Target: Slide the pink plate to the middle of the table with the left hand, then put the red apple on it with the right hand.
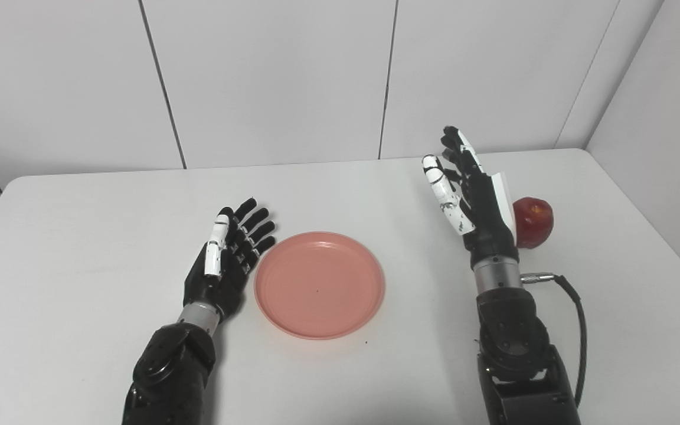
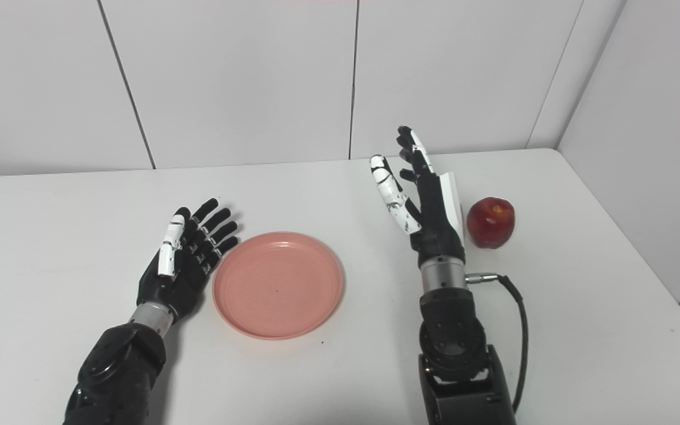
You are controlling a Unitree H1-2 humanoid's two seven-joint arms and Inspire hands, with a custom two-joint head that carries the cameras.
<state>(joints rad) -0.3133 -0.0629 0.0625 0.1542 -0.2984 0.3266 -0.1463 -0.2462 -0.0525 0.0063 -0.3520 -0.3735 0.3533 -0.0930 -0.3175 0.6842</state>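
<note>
The pink plate is lying flat near the middle of the white table, so I am judging the slide as done or nearly done. I am resting my left hand just beside the plate's left rim, fingers spread and holding nothing; I cannot tell whether the fingertips are touching the rim. The apple step is not yet begun. The red apple is sitting upright on the table to the right, well apart from the plate. I am holding my right hand raised with fingers extended and apart, empty, its back turned toward the apple just beside it.
</note>
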